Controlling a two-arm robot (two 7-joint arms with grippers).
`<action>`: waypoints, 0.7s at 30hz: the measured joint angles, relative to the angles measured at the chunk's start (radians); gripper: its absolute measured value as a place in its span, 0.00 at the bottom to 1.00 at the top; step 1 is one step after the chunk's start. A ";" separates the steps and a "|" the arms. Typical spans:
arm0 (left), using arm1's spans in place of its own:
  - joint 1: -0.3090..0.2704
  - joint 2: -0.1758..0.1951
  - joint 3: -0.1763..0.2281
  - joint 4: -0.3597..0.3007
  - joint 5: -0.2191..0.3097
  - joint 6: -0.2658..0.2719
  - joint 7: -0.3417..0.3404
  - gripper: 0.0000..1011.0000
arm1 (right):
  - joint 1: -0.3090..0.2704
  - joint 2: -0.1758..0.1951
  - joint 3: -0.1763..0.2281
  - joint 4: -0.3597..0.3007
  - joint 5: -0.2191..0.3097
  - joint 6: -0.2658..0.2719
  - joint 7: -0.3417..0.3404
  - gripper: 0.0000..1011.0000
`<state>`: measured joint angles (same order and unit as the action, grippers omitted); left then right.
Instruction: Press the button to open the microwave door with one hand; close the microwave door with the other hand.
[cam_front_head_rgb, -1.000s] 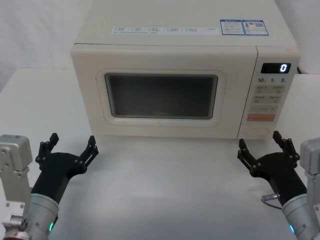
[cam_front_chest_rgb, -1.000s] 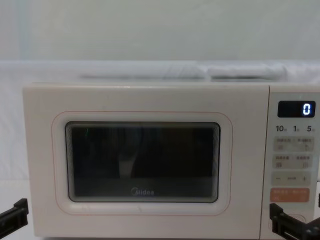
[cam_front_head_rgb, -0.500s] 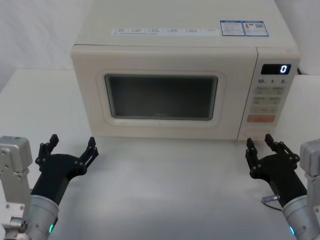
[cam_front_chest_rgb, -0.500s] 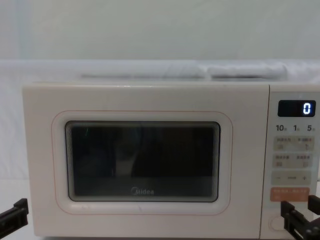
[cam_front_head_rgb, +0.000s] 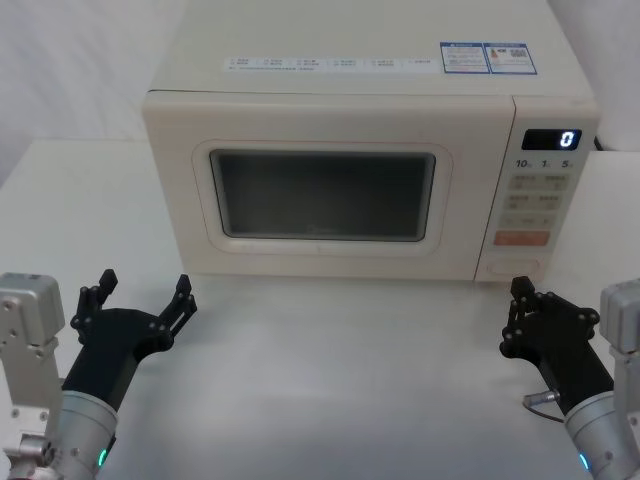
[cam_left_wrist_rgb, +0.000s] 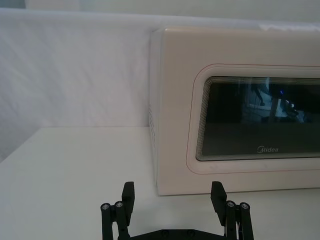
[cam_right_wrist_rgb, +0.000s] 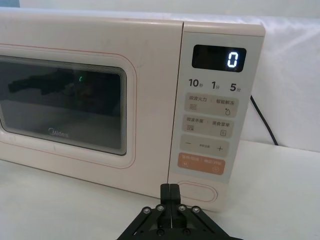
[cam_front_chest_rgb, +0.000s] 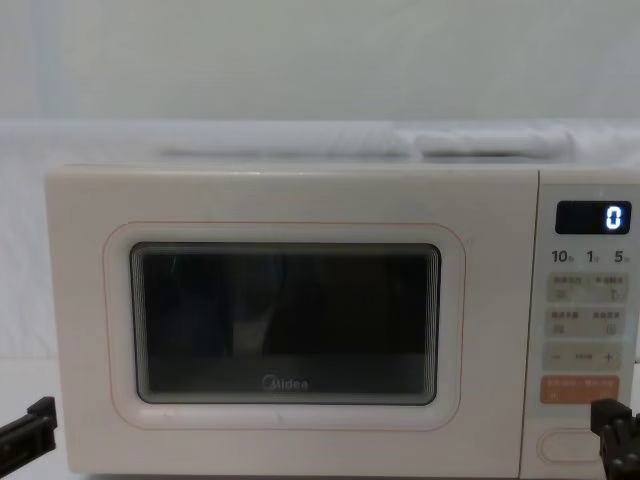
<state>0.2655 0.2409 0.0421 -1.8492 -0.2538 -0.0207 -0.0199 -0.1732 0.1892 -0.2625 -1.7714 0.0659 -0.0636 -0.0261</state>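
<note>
The large cream-white microwave door (cam_front_head_rgb: 322, 194), with its dark rounded window and thin pink outline, is seen flush with the cabinet, so the opening step is judged not yet done. The wide pill-shaped cream button (cam_right_wrist_rgb: 195, 191) is found at the foot of the control panel, below the orange rectangular key (cam_right_wrist_rgb: 201, 163). The black ribbed right end effector (cam_front_head_rgb: 528, 303) is held low over the white counter (cam_front_head_rgb: 340, 380), just in front of that button and apart from it, its fingers brought together into a single narrow tip. The step in hand is judged to be the approach for the press. A short forward push is called for next, with the closed tip kept level with the button and clear of the orange key above. The black ribbed left end effector (cam_front_head_rgb: 140, 296) is parked near the door's left front corner, fingers spread wide, presumably reserved for closing. The closed tip's line-up with the button is given plainly by the right wrist view, whereas in the head view the button (cam_front_head_rgb: 510, 268) is small. The spread fingers (cam_left_wrist_rgb: 128, 196) and the microwave's left side wall are given by the left wrist view. In the chest view the button (cam_front_chest_rgb: 570, 445) is met face-on beside the right end effector (cam_front_chest_rgb: 616, 431).
</note>
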 joint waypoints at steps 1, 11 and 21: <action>0.000 0.000 0.000 0.000 0.000 0.000 0.000 0.99 | 0.000 0.000 0.000 0.000 0.000 0.000 0.000 0.00; 0.000 0.000 0.000 0.000 0.000 0.000 0.000 0.99 | 0.000 0.000 0.000 0.000 0.000 0.000 0.000 0.00; 0.000 0.000 0.000 0.000 0.000 0.000 0.000 0.99 | -0.001 -0.005 0.015 0.001 0.001 0.003 0.016 0.00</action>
<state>0.2655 0.2409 0.0421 -1.8492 -0.2538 -0.0208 -0.0199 -0.1740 0.1846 -0.2471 -1.7702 0.0668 -0.0611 -0.0099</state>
